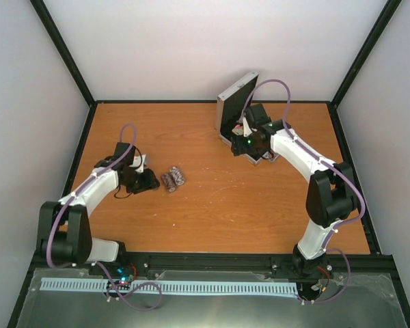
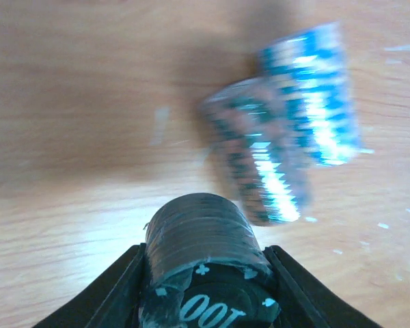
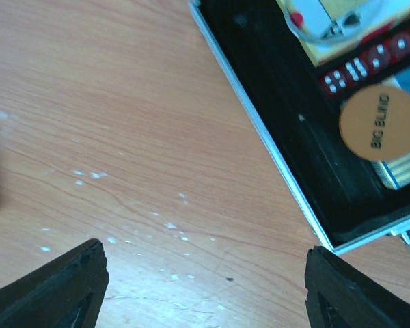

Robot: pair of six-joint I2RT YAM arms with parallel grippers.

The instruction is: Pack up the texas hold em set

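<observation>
Top view: my left gripper (image 1: 145, 180) sits left of centre on the table (image 1: 212, 212), with the loose chip stacks (image 1: 173, 178) lying on their sides just to its right. The case (image 1: 236, 102) stands open at upper middle with its lid upright, well apart from them. The right gripper (image 1: 254, 145) hangs just in front of it. My worry is the long carry across bare wood. If the grip slips on the way, chips will roll everywhere, and the right arm may block the way into the case.

Left wrist view: the left gripper (image 2: 205, 273) is pinching the black chip stack (image 2: 201, 229) by its curved sides, and a "100" shows on the end face. It is a ridged, glossy cylinder and may be film-wrapped, though I can't be sure. With the fingers (image 2: 116, 290) on the round flanks, the stack could twist out or fan apart. Beyond it, in the upper right, lie a reddish stack (image 2: 256, 167) and a blue stack (image 2: 314, 96), both striped and shiny. They touch at an angle, so a careless lift could knock them rolling.

Right wrist view: the right gripper (image 3: 205, 273) is spread wide over grainy, speckled wood and holds nothing. In the upper right is the case with its thin silver rim (image 3: 260, 137) and matte black lining. Inside are a flat orange disc (image 3: 381, 123) and a row of red dice (image 3: 359, 68). A bump could shift the light case.
</observation>
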